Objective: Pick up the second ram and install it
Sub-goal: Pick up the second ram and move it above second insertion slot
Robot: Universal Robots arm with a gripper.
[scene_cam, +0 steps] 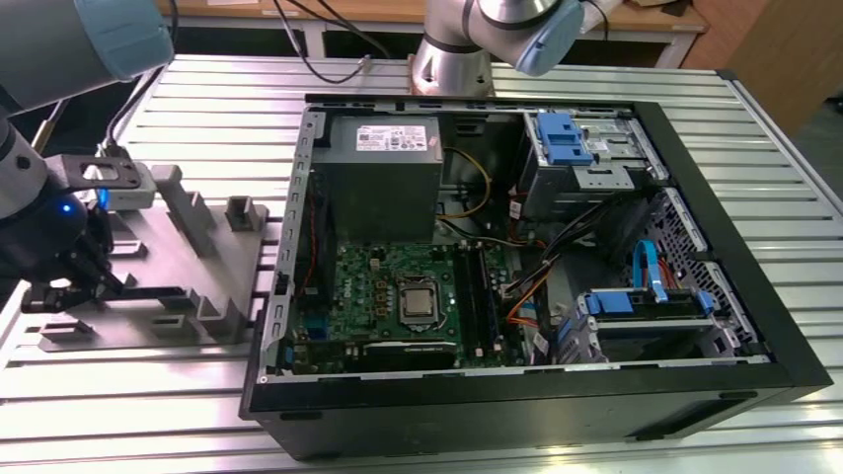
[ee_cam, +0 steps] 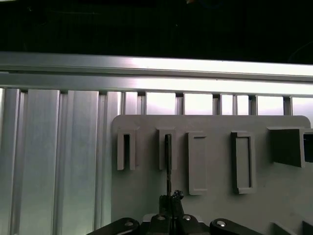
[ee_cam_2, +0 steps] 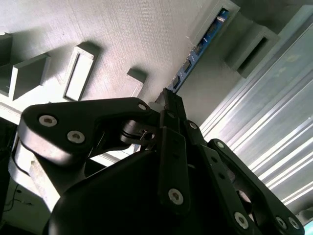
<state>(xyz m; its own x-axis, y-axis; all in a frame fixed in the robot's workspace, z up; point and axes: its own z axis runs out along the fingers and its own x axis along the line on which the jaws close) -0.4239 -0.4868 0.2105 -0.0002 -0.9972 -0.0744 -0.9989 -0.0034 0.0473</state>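
Holding: gripper (ee_cam_2: 168, 98) closed narrow on one end of the memory stick (ee_cam_2: 198, 46)
Memory stick: other end in a slot of the grey holder (scene_cam: 217, 267)
Grey holder: beside the computer case (scene_cam: 500, 410), on the exterior view's left

1. I see my arm (scene_cam: 455, 54): silver-grey tubes, pale blue joint caps (scene_cam: 125, 39).
2. My gripper (ee_cam_2: 168, 100) is black linkage bars with silver screw heads (ee_cam_2: 175, 197) (a small blue light (scene_cam: 66, 207) glows by the wrist).
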